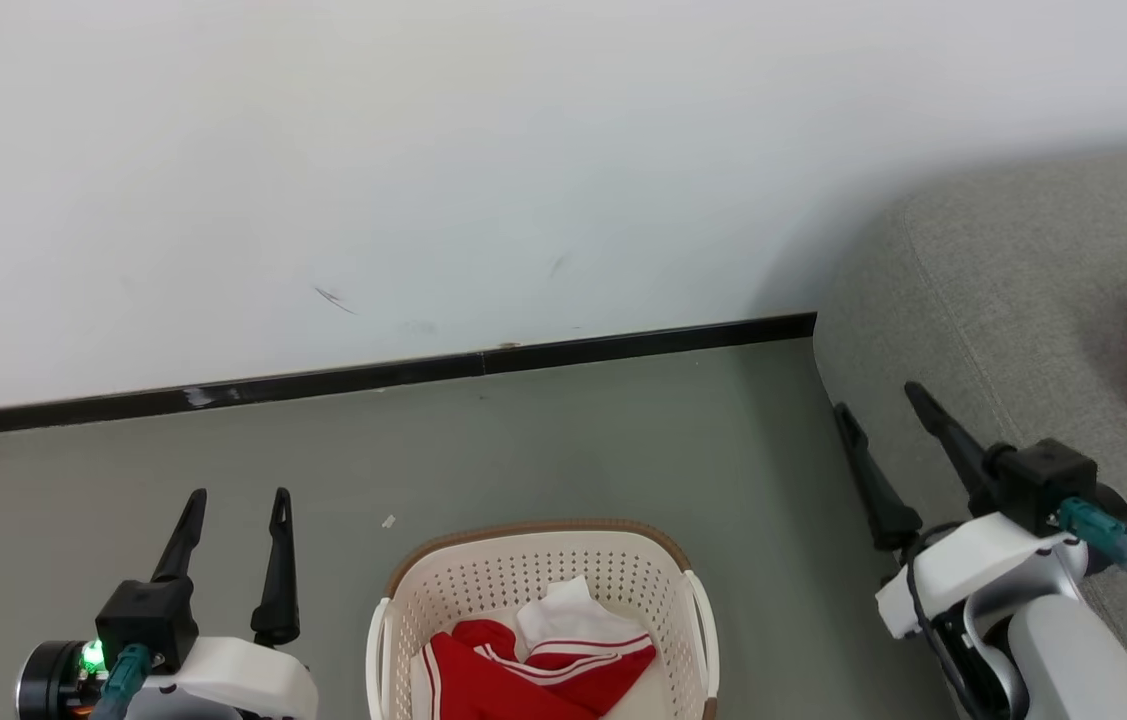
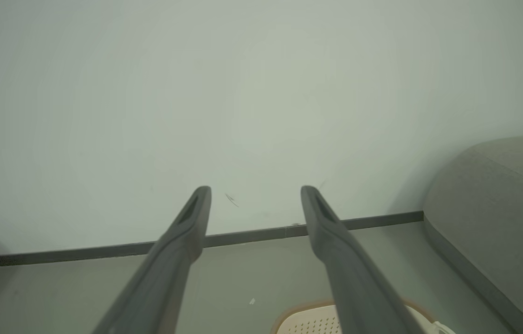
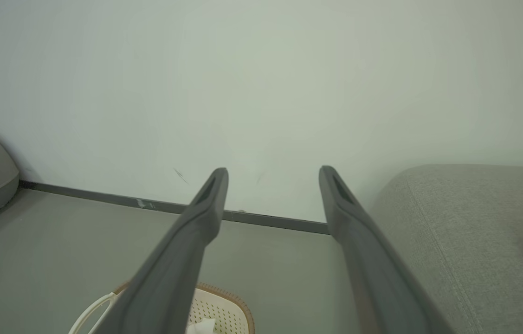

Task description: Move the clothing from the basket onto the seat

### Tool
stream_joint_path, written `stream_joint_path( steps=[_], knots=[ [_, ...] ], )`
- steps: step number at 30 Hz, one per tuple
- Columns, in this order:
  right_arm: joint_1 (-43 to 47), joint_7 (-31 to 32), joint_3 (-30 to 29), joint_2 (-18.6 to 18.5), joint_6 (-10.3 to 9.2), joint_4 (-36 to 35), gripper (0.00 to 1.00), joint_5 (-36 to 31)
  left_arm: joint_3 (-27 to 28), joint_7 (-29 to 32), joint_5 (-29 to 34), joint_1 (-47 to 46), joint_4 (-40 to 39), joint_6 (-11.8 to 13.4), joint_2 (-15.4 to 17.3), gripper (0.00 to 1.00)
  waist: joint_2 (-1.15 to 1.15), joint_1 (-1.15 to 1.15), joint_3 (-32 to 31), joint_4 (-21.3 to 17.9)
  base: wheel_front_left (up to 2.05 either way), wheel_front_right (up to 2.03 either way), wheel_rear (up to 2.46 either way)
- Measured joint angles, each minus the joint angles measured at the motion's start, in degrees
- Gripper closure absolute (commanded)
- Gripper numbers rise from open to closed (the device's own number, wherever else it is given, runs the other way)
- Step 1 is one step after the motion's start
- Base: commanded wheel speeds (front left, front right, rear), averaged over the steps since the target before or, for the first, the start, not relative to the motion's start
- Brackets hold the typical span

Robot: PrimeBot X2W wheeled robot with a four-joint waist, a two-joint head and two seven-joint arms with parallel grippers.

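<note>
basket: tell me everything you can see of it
The basket is cream-white plastic. Its walls are perforated with small holes, with a brown rim along the top and smooth white handles at both sides. It stands upright and open on the grey-green floor, its near part cut off by the head view's bottom edge. Inside lies the clothing, red with white stripes plus a white piece. Nothing else is seen touching it.

Red clothing [image 1: 538, 665] in basket [image 1: 523, 560], open left pincer [image 1: 238, 495], open right pincer [image 1: 881, 398], grey seat [image 1: 1003, 300]
</note>
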Motion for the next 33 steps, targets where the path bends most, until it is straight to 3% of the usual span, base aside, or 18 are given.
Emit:
stream_joint_path(
  steps=[14, 33],
  knots=[
    [9.48, 0.0, -1.65, 2.91, 0.0, -2.87, 0.0, -2.67, -1.02, 0.0, 0.1, 2.03, 0.44, -0.99, -1.0, 0.0, 0.0, 0.0, -3.95, 0.92, 0.0, 0.0, 0.0],
    [14.65, 0.0, -2.81, 3.75, 0.0, -7.51, 0.0, -4.61, -0.54, 0.0, 0.52, 4.03, 0.82, -0.99, -0.74, 0.0, 0.0, 0.0, -5.37, 0.93, 0.0, 0.0, 0.0]
  ],
)
